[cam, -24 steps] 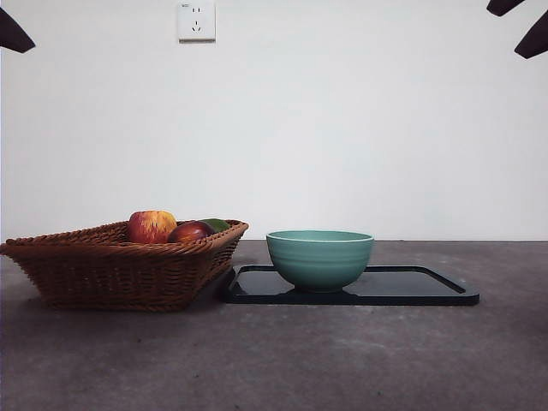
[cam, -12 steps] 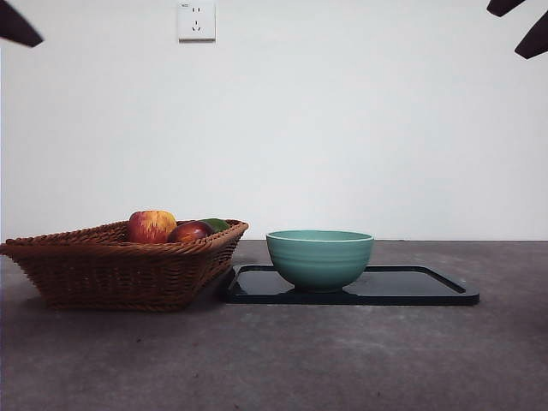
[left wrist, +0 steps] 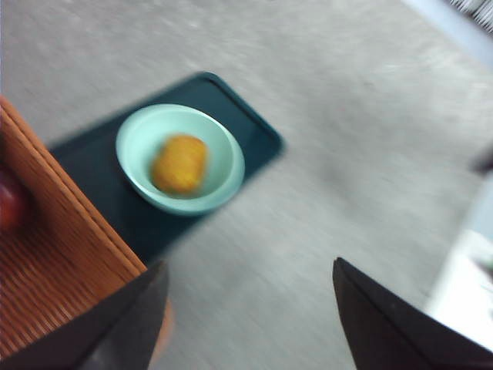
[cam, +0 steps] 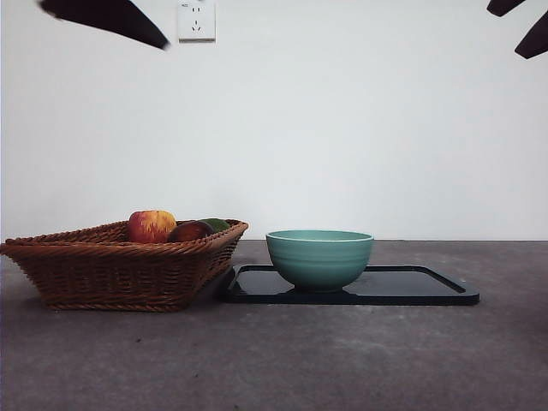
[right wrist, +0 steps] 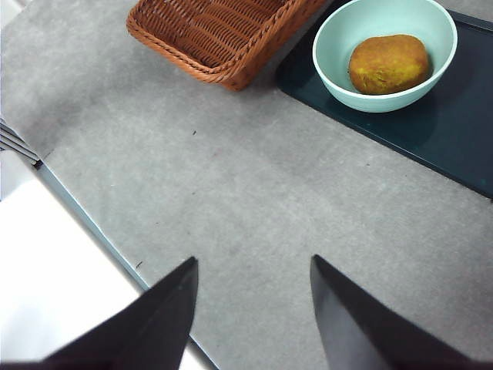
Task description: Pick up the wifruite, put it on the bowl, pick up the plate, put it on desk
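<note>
The golden-brown wifruite (right wrist: 388, 64) lies inside the mint-teal bowl (right wrist: 383, 54); the left wrist view also shows the wifruite (left wrist: 179, 163) in the bowl (left wrist: 139, 146). From the front, the bowl (cam: 319, 259) hides the fruit behind its wall. It stands on the dark flat plate (cam: 411, 287) on the grey desk (cam: 300, 360). My left gripper (left wrist: 248, 266) hovers open high over the desk, near the basket. My right gripper (right wrist: 253, 260) is open too, high above bare desk and away from the bowl. Neither holds anything.
A wicker basket (cam: 120, 265) stands left of the plate, with a streaked apple (cam: 151, 226) and a dark red fruit (cam: 190, 231) in it. Black arm tips show at the top left (cam: 111, 19) and top right (cam: 522, 26). A wall socket (cam: 196, 20) is behind.
The black arm tip at the top left has swung further into the front view, toward the right. Bowl, plate, basket and the other arm have stayed still.
</note>
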You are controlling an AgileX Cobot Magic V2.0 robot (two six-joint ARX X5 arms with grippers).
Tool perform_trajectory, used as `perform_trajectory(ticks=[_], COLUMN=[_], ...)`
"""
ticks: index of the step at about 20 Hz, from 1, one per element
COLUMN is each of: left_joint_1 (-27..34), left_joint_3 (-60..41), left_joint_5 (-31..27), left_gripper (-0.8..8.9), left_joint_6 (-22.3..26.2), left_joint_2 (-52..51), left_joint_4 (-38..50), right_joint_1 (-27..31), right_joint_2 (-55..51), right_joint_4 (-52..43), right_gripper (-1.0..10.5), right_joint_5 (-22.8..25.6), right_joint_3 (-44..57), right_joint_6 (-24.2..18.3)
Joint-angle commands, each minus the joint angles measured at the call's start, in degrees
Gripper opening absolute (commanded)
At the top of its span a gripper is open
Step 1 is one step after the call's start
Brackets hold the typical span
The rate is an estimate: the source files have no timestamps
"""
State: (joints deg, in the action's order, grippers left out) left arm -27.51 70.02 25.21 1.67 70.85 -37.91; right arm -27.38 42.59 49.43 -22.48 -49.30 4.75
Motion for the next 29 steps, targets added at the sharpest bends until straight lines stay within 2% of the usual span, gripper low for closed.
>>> perform_trajectory(ticks=[1, 6, 12, 18, 29], left_joint_1=[-0.9, -2.2, -4.7, -7.3, -9.4], left_joint_3=[6.6, 17.7, 22.2, 22.2, 22.2], left_joint_5=[-1.6, -1.7, -4.9, -6.9, -7.5], left_gripper=[3.44, 3.44, 3.44, 3.44, 3.44], left_joint_6=[2.3, 4.2, 10.0, 14.3, 17.1], left_joint_2=[7.8, 23.0, 34.4, 40.8, 48.2], left_joint_4=[0.4, 3.1, 7.9, 12.4, 15.4], right_joint_1=[-0.4, -0.4, -0.4, -0.4, -0.4], right_joint_2=[0.3, 0.3, 0.3, 0.3, 0.3], right_joint_4=[-0.5, -0.4, 1.2, 2.1, 2.3], right_gripper=[2.3, 2.3, 2.3, 2.3, 2.3], right_joint_5=[-0.2, -0.2, -0.1, -0.1, -0.1], right_joint_3=[-0.3, -0.3, -0.3, -0.3, -0.3], right_joint_6=[0.1, 0.1, 0.2, 0.2, 0.4])
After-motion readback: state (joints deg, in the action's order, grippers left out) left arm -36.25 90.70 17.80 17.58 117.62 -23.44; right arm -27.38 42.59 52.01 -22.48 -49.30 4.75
